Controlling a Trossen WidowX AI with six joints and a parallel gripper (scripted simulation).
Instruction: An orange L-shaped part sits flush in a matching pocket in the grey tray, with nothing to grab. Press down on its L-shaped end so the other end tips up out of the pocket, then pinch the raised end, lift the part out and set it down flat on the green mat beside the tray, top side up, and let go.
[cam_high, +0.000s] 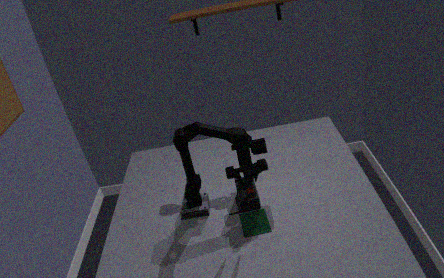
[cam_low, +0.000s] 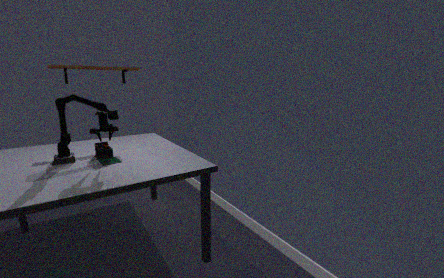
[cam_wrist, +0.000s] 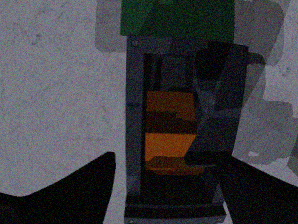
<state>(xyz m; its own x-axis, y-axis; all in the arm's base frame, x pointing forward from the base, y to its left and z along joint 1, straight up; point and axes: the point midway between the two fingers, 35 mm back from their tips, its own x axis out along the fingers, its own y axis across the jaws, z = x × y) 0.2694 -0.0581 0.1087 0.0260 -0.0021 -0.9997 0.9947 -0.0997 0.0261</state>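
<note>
The orange part (cam_high: 250, 191) (cam_wrist: 170, 145) lies in the pocket of the dark grey tray (cam_high: 248, 205) (cam_low: 105, 152) (cam_wrist: 134, 125). In the wrist view its orange surface is crossed by a dark shadow band, and a dark stretch of pocket shows between it and the mat-side wall. I cannot tell for sure how far it is tilted. My gripper (cam_high: 247, 182) (cam_low: 105, 140) (cam_wrist: 168, 161) is open, pointing down above the tray, with nothing between the fingers. In the wrist view the right finger covers some of the tray's right side. The green mat (cam_high: 256, 223) (cam_low: 112, 161) (cam_wrist: 175, 20) adjoins the tray's end.
The arm's base (cam_high: 195, 207) (cam_low: 64, 159) stands on the pale table (cam_high: 320, 200) (cam_low: 165, 160) beside the tray. Arm shadows fall across the table, tray and mat. A wooden shelf (cam_high: 235, 10) (cam_low: 95, 67) hangs on the wall behind.
</note>
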